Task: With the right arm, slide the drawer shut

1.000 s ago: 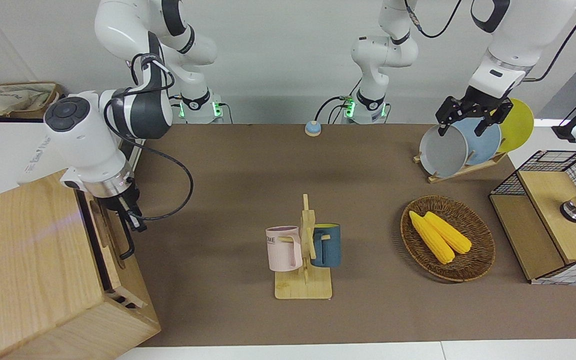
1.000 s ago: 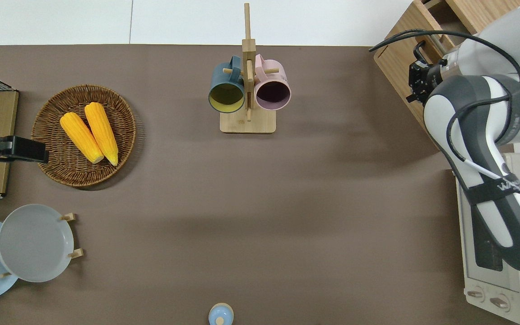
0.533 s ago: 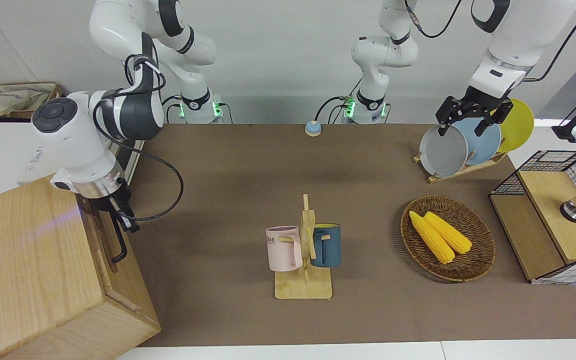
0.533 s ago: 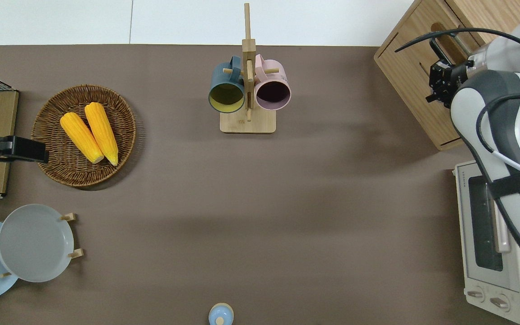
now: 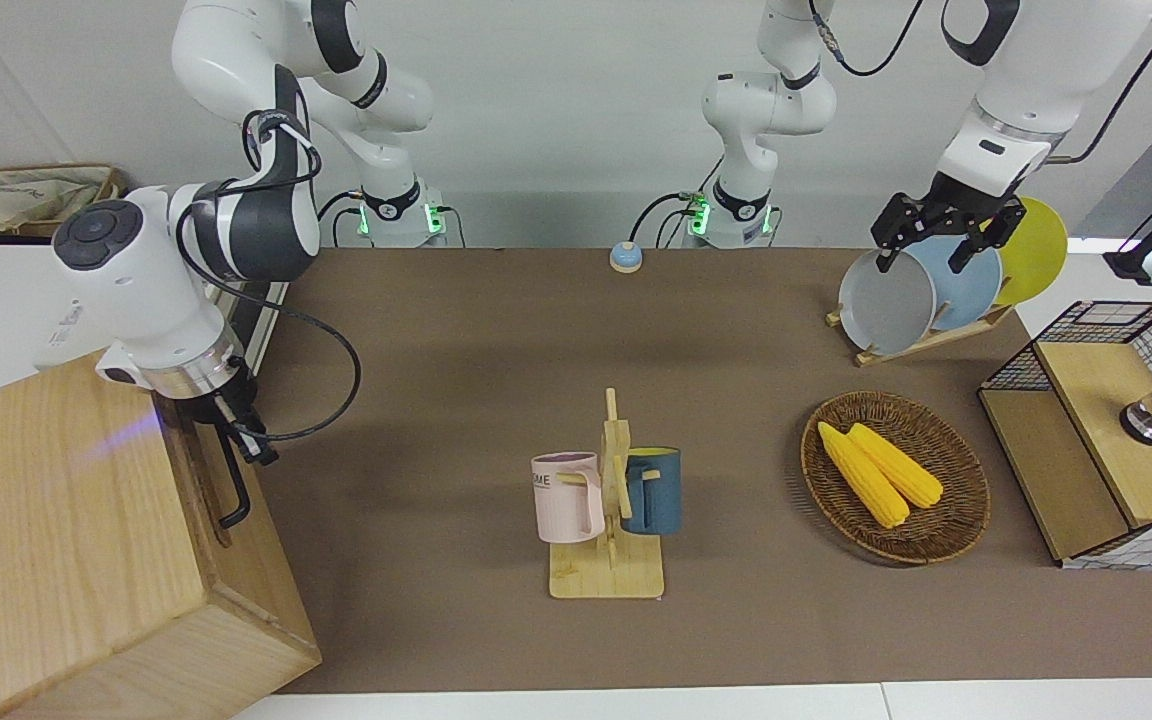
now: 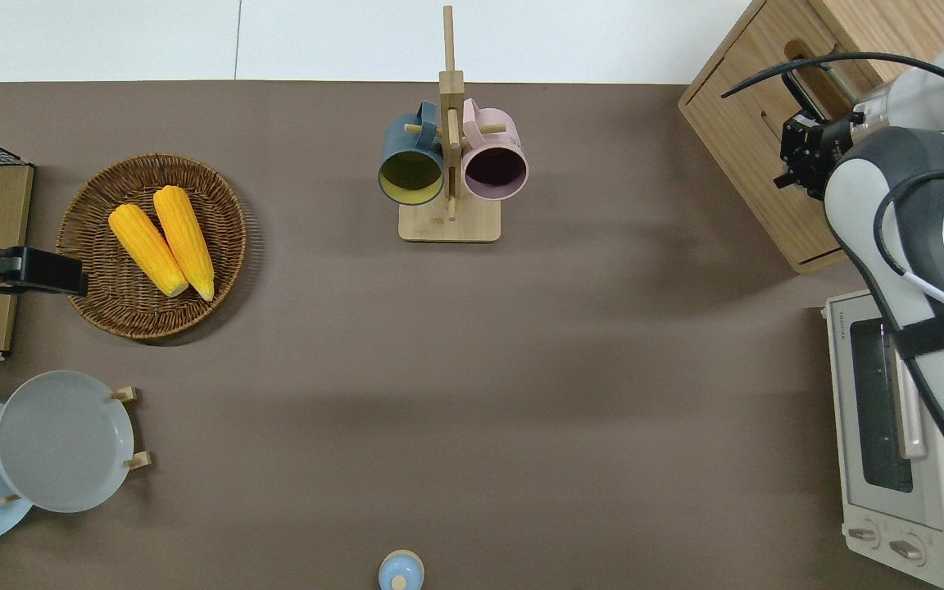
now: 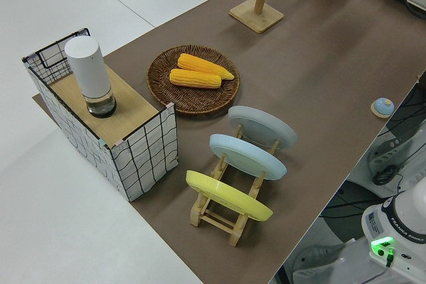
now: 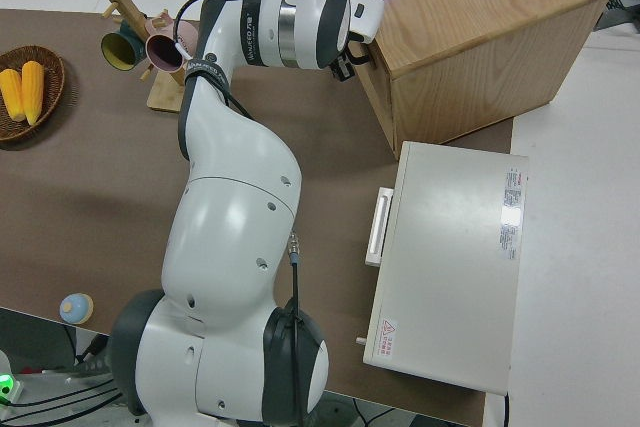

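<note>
The big light-wood box (image 5: pixel 56 540) stands at the right arm's end of the table, at about nine o'clock in the front view and one o'clock in the overhead view. Its wide shallow drawer (image 6: pixel 755 131) sits pushed in, the flat front panel level with the box face. The white jointed right arm (image 5: pixel 151 290) reaches down to that panel, and its black two-finger gripper (image 5: pixel 241 435) is right at the nearer end of the black metal bar handle (image 5: pixel 234 485); whether the fingers are spread or closed on the bar cannot be told. The white oven with a steel bar handle (image 6: pixel 902 442) sits beside the box, nearer to the robots. The left arm (image 5: pixel 996 110) is parked, its gripper (image 5: pixel 936 240) with fingers spread apart.
</note>
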You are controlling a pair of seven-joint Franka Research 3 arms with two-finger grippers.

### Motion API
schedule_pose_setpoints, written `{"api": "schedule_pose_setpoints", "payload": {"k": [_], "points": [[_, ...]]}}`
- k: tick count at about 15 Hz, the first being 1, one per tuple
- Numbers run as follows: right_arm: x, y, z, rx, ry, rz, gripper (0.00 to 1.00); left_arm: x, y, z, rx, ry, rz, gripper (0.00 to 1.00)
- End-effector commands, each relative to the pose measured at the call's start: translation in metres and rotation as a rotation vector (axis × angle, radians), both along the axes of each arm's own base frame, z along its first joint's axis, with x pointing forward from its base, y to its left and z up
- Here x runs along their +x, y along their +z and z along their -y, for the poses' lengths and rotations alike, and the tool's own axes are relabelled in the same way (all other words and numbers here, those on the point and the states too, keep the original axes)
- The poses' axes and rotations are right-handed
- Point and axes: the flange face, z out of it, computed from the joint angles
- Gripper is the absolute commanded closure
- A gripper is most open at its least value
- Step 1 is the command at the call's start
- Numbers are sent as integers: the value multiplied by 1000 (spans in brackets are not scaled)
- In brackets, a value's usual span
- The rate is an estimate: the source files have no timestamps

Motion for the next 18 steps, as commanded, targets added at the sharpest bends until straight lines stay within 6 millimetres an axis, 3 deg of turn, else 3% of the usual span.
{"api": "schedule_pose_setpoints", "payload": {"k": [1, 7, 15, 18], "points": [[4, -4, 29, -5, 15, 23, 1000, 4, 2, 0, 16, -8, 8, 2], [4, -5, 20, -2, 27, 18, 1000, 4, 2, 0, 16, -8, 8, 2], [-1, 1, -64, -24, 154, -2, 1000, 4, 2, 0, 16, -8, 8, 2], [-8, 14, -89, -34, 250, -5, 1000, 4, 2, 0, 16, -8, 8, 5]]}}
